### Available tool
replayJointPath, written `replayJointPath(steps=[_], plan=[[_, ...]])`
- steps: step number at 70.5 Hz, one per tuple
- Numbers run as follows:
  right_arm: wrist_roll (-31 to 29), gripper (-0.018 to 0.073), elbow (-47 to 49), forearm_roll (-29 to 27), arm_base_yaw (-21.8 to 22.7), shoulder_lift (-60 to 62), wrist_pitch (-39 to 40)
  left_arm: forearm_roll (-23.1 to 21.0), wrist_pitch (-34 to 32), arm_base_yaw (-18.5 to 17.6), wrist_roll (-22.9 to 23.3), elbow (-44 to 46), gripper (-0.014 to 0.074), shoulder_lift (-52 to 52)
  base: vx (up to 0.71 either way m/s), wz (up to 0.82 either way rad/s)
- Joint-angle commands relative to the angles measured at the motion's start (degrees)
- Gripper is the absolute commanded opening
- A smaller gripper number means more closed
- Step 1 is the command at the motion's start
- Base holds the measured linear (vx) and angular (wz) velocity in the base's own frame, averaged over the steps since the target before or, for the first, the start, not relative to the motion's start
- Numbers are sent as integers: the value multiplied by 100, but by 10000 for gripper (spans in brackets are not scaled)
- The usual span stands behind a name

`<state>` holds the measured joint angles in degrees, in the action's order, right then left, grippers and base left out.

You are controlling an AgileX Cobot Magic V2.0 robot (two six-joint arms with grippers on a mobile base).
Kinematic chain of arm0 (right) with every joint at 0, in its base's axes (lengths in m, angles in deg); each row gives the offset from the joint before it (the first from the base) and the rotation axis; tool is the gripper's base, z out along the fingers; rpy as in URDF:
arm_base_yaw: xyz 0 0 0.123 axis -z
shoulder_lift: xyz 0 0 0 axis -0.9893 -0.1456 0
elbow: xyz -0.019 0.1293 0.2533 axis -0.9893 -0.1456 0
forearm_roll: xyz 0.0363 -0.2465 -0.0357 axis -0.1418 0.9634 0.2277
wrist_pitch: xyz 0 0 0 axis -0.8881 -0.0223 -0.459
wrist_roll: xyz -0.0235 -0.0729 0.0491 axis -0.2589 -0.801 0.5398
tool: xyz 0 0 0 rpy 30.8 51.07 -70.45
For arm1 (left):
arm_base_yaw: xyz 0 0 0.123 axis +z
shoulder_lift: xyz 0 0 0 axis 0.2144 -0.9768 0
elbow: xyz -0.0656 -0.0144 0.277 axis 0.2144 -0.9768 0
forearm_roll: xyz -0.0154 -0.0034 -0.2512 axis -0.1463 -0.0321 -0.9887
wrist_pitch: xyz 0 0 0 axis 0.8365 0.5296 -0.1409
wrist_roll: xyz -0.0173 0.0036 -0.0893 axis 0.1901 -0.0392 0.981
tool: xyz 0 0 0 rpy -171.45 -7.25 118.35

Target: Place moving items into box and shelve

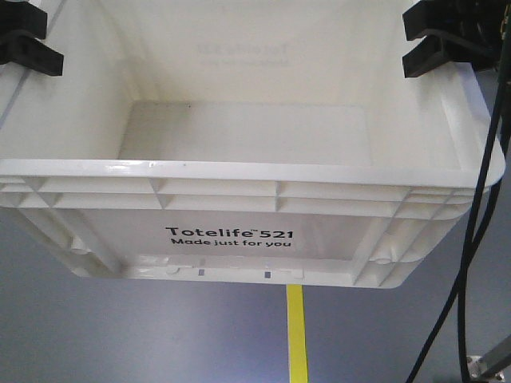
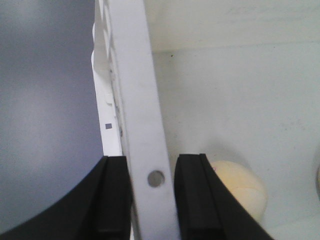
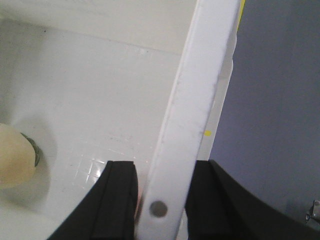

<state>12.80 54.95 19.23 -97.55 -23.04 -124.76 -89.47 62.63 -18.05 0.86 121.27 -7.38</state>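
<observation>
Your left gripper (image 2: pixel 155 200) and right gripper (image 3: pixel 162 197) have fingers clamped on opposite rims of the large white rectangular plastic crate (image 1: pixel 231 239); lift evenly, holding it level.

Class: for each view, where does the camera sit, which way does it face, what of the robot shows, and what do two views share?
Exterior front-facing: high, looking forward and down into the box; left claw and right claw grip its rim.
Left wrist: behind the left claw, facing down the clamped rim.
Right wrist: behind the right claw, likewise.
Shared: both wrist views show a pale round item inside.
</observation>
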Motion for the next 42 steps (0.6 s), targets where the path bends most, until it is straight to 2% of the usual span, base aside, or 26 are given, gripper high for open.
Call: replayJointPath(steps=[1,42], plan=[[-223,-12,220,-515,-33,239,691,-902,-657,-55,-26,278,-17,228,54,-11],[-223,-12,220,-515,-33,239,691,-901,-657,-55,-26,278,-17,228,53,-13]])
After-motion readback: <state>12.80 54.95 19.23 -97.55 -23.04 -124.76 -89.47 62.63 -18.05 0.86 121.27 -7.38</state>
